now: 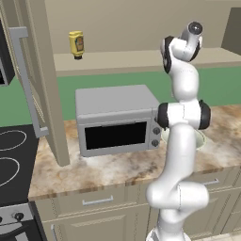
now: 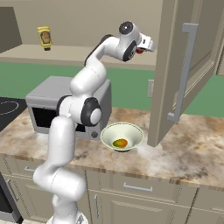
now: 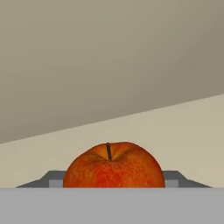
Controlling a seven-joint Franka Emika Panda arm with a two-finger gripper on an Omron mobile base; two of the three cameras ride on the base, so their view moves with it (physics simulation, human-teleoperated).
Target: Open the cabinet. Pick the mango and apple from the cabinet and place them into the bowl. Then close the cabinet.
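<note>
Gripping the apple [image 3: 114, 165] on both sides, hand [image 2: 142, 47] inside the cabinet [image 2: 183, 70] near its open door edge.

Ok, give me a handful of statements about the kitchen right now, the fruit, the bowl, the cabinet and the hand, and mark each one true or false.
1. The mango lies in the bowl. True.
2. The apple is in the bowl too. False: it sits on the cabinet shelf, right between the fingers of the hand.
3. The cabinet doors are closed. False: both doors stand swung open.
4. The bowl stands on the counter beside the microwave. True.
5. The yellow bottle stands on top of the microwave. False: it is on the cabinet shelf above it.
</note>
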